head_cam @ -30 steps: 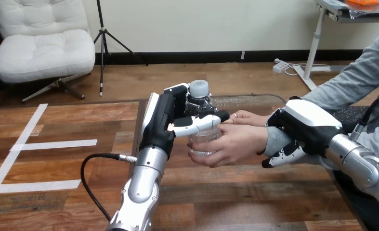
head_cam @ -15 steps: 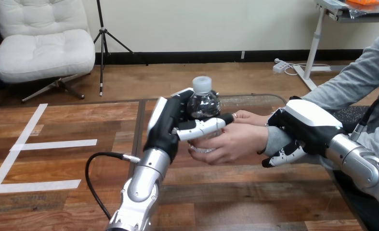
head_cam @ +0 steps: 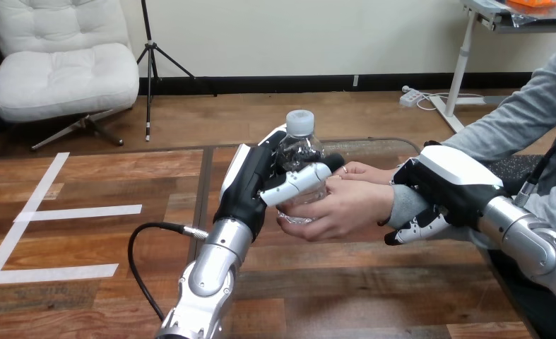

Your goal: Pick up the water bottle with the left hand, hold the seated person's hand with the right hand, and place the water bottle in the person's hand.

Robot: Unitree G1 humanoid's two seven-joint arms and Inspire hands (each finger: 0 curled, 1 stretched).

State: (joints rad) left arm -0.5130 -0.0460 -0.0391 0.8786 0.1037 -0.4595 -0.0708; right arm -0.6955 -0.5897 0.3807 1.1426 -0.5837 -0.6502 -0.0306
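Straightened upright, water bottle (head_cam: 299, 157) sits held by person's hand (head_cam: 342, 208) as left hand opens around it; right hand (head_cam: 448, 183) grips person's wrist (head_cam: 400, 205).

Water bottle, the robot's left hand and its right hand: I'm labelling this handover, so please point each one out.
water bottle (head_cam: 298, 151), head view, on its clear shoulder below the cap.
left hand (head_cam: 249, 185), head view, on its black back.
right hand (head_cam: 450, 171), head view, on its white shell.

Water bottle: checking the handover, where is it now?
The water bottle is upright at the head view's centre, being released by the left hand, its base in the person's hand reaching from the right.
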